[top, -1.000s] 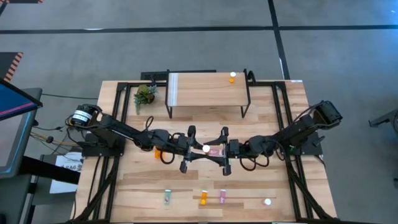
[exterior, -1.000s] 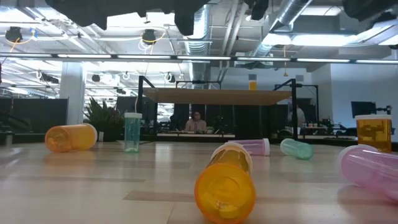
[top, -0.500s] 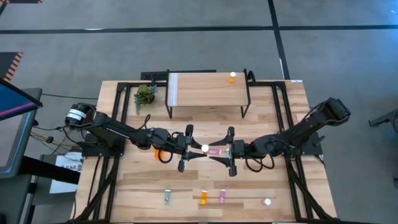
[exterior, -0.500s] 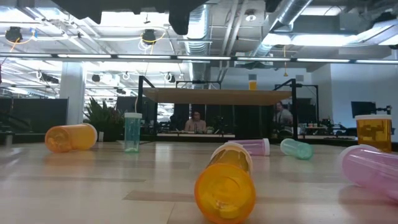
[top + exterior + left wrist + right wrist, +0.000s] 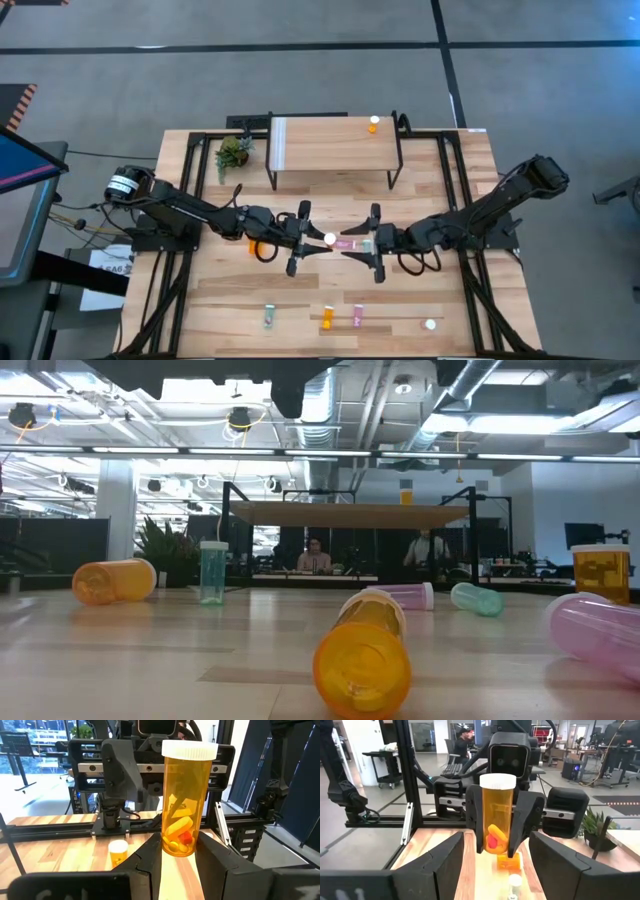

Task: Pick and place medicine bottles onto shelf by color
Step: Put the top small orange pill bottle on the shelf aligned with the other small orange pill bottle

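Observation:
My left gripper (image 5: 320,240) is over the middle of the table, shut on an orange medicine bottle (image 5: 182,800) with a white cap (image 5: 329,238). The bottle stands upright in the air. My right gripper (image 5: 358,246) faces it from the right, level and open. Its fingers (image 5: 440,865) stand wide on either side, short of the bottle (image 5: 497,815). The shelf (image 5: 330,140) stands at the far edge on thin black legs. One small orange bottle (image 5: 374,124) is upright on its right end. My left gripper pinches the orange bottle's lower body (image 5: 179,842) between its two fingers (image 5: 150,855). The fingers lie level and point toward the table's right. The bottle stands upright, cap up, lifted clear of the table.
A pink bottle (image 5: 346,243) lies on the table under the grippers, and an orange one (image 5: 254,243) under my left arm. Teal (image 5: 268,318), orange (image 5: 327,319) and pink (image 5: 358,316) bottles sit along the near edge. A green plant (image 5: 233,152) stands left of the shelf.
My right gripper has drawn back from the orange bottle toward the table's right edge, staying open. My left gripper keeps the bottle upright in the same place.

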You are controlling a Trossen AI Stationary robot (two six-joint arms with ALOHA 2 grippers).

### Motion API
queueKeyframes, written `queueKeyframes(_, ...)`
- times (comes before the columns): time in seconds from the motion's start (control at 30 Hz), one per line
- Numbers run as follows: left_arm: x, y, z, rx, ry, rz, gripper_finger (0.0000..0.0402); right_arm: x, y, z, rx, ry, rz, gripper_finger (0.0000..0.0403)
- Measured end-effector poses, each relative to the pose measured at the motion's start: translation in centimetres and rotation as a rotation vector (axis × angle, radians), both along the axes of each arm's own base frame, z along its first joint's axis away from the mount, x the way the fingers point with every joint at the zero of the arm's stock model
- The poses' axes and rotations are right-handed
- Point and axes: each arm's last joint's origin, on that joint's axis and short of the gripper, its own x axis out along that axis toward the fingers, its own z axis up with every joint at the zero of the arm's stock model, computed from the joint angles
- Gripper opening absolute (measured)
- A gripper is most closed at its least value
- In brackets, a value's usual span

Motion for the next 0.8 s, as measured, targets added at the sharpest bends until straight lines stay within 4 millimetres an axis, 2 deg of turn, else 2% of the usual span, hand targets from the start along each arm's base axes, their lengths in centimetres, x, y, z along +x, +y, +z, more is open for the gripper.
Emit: queueKeyframes(0.8, -0.01, 0.00, -0.25, 0.009, 0.023, -0.002, 0.0079, 0.17, -0.45, -0.41, 0.034, 0.041, -0.018, 0.0249)
